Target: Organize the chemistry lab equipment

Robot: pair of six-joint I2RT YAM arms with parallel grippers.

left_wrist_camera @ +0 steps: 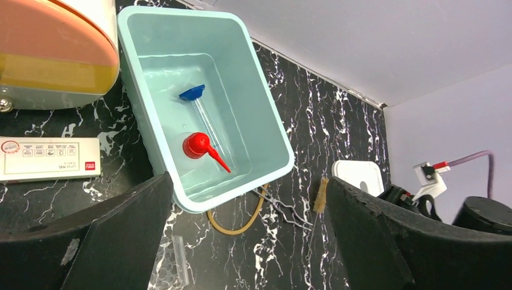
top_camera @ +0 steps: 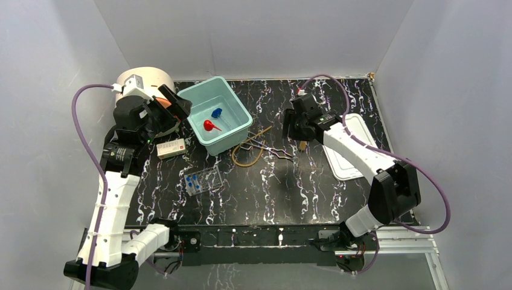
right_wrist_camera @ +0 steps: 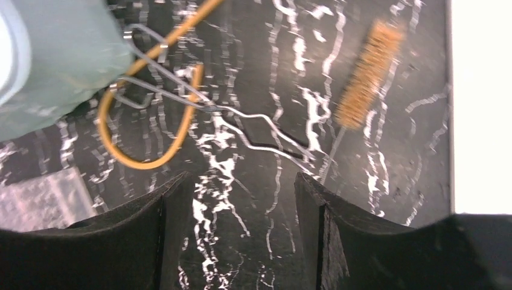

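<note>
A teal tub holds a red rubber bulb and a clear syringe with a blue end. My left gripper hovers open at the tub's left rim, holding nothing. On the table right of the tub lie the amber tubing loop, the metal tongs crossing it, and a tan bristle brush. My right gripper stands open just short of the tongs' tips, with bare table between its fingers. A clear rack with blue-capped vials sits in front of the tub.
A cream-and-orange drum stands at the back left behind my left arm. A white labelled box lies left of the tub. A white flat lid lies at the right, beside the brush. Walls close in the table on three sides.
</note>
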